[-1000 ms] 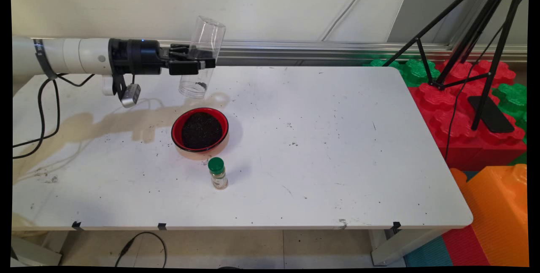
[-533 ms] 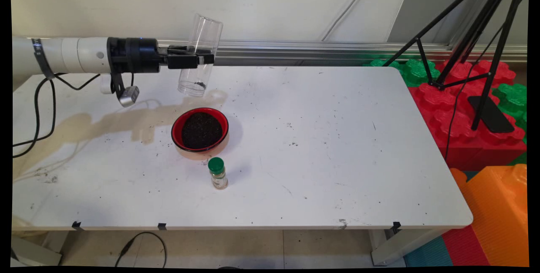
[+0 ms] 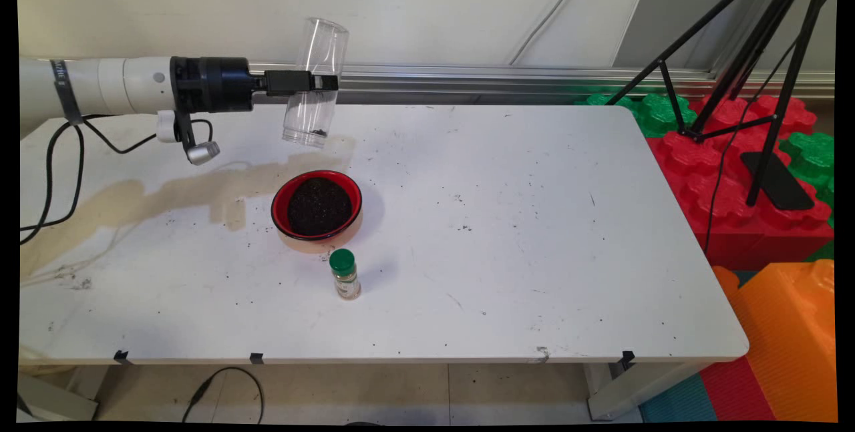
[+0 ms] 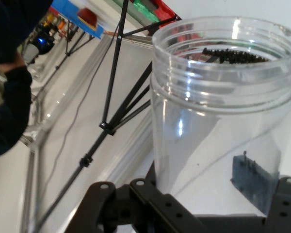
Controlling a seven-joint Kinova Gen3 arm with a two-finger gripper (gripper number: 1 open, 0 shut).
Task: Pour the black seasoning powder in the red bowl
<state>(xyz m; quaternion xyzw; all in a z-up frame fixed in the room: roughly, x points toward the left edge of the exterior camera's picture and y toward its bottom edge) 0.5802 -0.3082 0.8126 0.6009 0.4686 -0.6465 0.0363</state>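
My gripper is shut on a clear plastic jar, which hangs in the air above the table's back left part, a little tilted off upright. A few dark grains cling at its lower end. In the hand view the jar fills the right side, its threaded mouth at the top with dark grains by the rim; the gripper clasps it low down. Below and in front of the jar stands a red bowl full of dark grains. A small spice bottle with a green cap stands just in front of the bowl.
The arm's brownish shadow runs across the table's left part, and dark grains lie scattered about. Black cables hang from the arm at the left. A black tripod and red, green and orange foam blocks stand off the table's right end.
The hand has turned about its axis and shifted slightly, carrying the jar a little leftward. Bowl and spice bottle have not moved.
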